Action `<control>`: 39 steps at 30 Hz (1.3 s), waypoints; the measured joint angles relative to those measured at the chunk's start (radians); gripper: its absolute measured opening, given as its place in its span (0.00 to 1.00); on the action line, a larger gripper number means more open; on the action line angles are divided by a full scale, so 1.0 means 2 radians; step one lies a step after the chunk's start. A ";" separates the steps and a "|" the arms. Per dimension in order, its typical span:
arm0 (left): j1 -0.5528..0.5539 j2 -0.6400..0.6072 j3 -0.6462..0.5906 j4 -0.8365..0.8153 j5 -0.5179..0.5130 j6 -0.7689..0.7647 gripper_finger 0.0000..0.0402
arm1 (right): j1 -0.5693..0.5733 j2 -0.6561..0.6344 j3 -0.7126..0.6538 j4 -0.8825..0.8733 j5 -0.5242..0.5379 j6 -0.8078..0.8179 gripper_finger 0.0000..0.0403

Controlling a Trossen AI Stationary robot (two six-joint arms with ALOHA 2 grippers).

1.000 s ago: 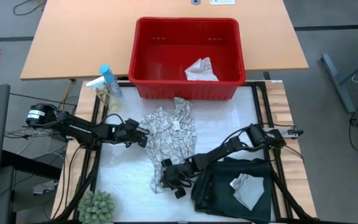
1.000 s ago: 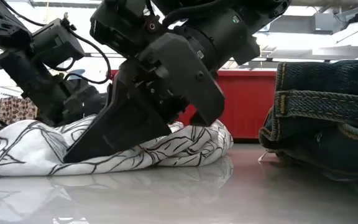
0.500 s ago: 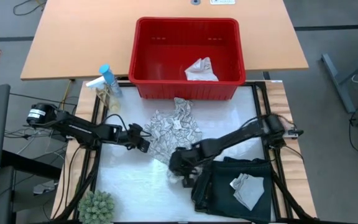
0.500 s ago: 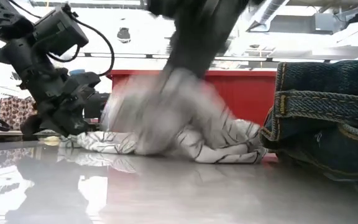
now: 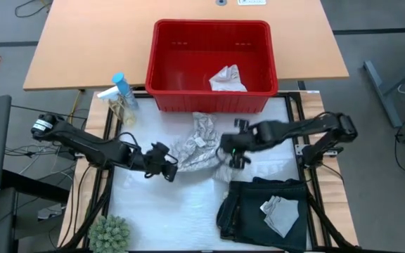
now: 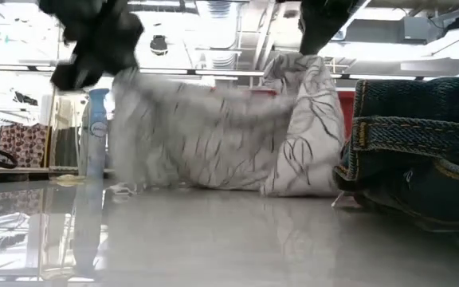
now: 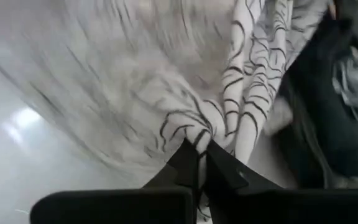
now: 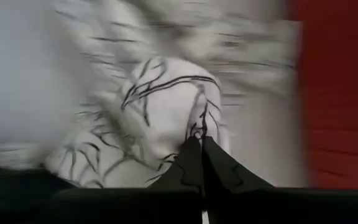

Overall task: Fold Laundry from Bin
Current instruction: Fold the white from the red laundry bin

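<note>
Mid-task: both grippers, left (image 5: 166, 169) and right (image 5: 232, 149), pinch the leaf cloth (image 5: 197, 146) aloft unfolded; a dark garment (image 5: 262, 209) lies folded near right, one white cloth (image 5: 227, 79) waits in the bin (image 5: 162, 53).

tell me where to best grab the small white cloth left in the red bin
Probably the raised crumpled peak of the small white cloth, taken from straight above: it lies bunched on the floor of the red bin a little right of centre, so the walls block any sideways approach.

We see a spray bottle (image 5: 121, 93) near the table's (image 5: 153, 204) left edge and a small green plant (image 5: 109, 235) at its front corner.
</note>
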 joint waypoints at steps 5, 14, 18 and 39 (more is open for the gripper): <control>0.015 0.000 0.134 -0.141 -0.124 0.084 0.00 | -0.052 -0.050 0.000 0.001 0.023 -0.036 0.05; 0.126 0.000 0.291 -0.309 -0.182 0.316 0.00 | -0.141 -0.135 0.001 0.075 0.077 -0.069 0.05; 0.163 0.000 0.344 -0.376 -0.178 0.370 0.00 | -0.138 -0.162 0.001 0.078 0.072 -0.048 0.05; -0.101 0.004 0.073 -0.200 0.161 -0.013 0.00 | 0.191 -0.009 -0.093 0.109 -0.033 0.129 0.05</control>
